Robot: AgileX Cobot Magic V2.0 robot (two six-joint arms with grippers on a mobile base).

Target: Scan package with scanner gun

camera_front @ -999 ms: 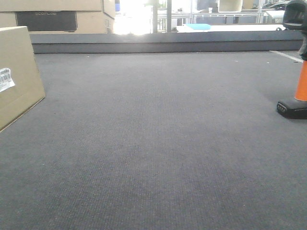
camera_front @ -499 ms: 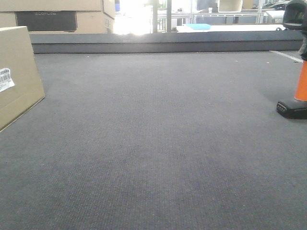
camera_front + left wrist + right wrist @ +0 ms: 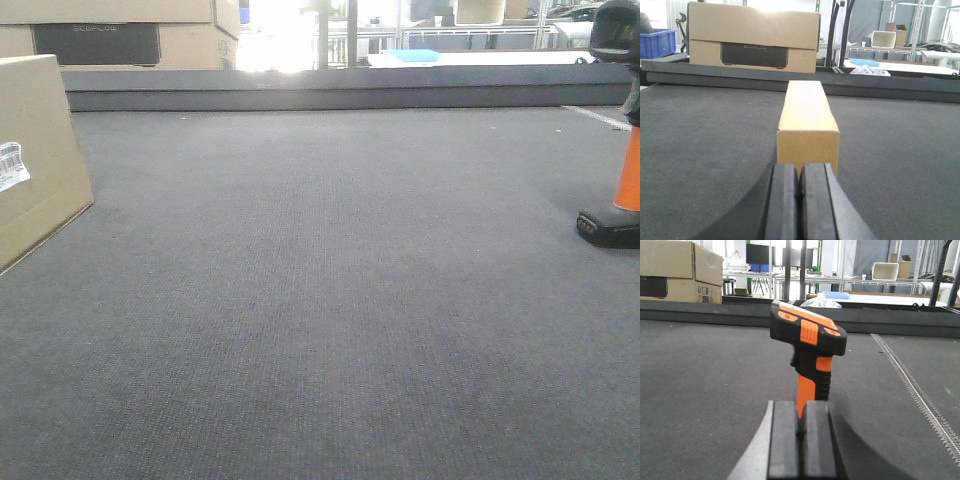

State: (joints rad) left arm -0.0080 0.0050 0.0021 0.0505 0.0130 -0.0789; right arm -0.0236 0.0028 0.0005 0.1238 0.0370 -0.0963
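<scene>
The box [image 3: 35, 150] is cut by the left edge; the scanner [image 3: 620, 140] by the right edge; its foot shows on the mat.

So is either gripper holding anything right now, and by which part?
Nothing is held. The left gripper and right gripper are shut and empty, short of the package and scanner gun.

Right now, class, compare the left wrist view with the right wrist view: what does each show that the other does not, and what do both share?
Only the left wrist view shows the package, end-on just beyond the closed left gripper, and a blue crate at far left. Only the right wrist view shows the scanner gun standing upright just beyond the closed right gripper, plus a ridged strip running across the mat. Both show the dark grey mat, the raised ledge behind it, and the stacked cartons with a dark printed panel.
</scene>
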